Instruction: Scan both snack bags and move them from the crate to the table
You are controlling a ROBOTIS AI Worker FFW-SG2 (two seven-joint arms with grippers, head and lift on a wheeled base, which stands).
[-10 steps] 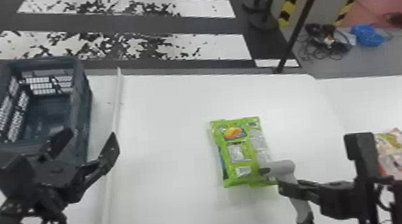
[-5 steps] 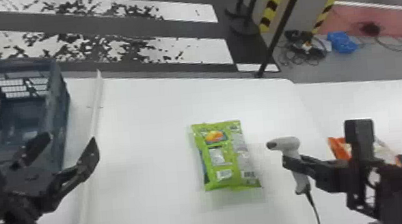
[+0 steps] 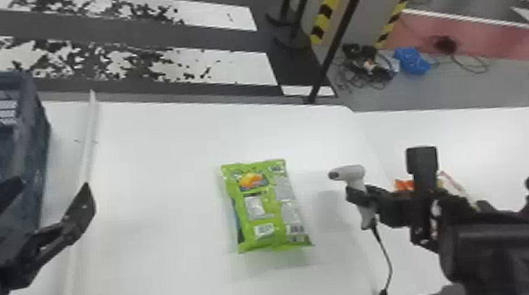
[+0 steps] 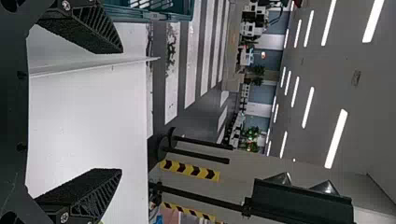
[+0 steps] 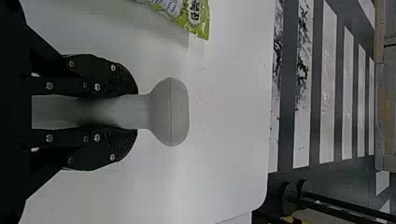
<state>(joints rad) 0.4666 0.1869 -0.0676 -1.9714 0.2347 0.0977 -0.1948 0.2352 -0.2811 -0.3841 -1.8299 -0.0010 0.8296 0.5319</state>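
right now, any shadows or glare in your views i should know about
head view: a soft shadow on the white table beside the green snack bag, with a faint green tint at its near end; left wrist view: overhead strip lights glare bright white; right wrist view: the scanner's handle darkens between the right gripper's fingers

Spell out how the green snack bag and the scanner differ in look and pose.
The green snack bag is an oblong printed pouch; the scanner is plain light grey, with a rounded head on a slim handle. The green snack bag lies on the white table, while the scanner is held between the jaws of the right gripper. Both are outside the crate.
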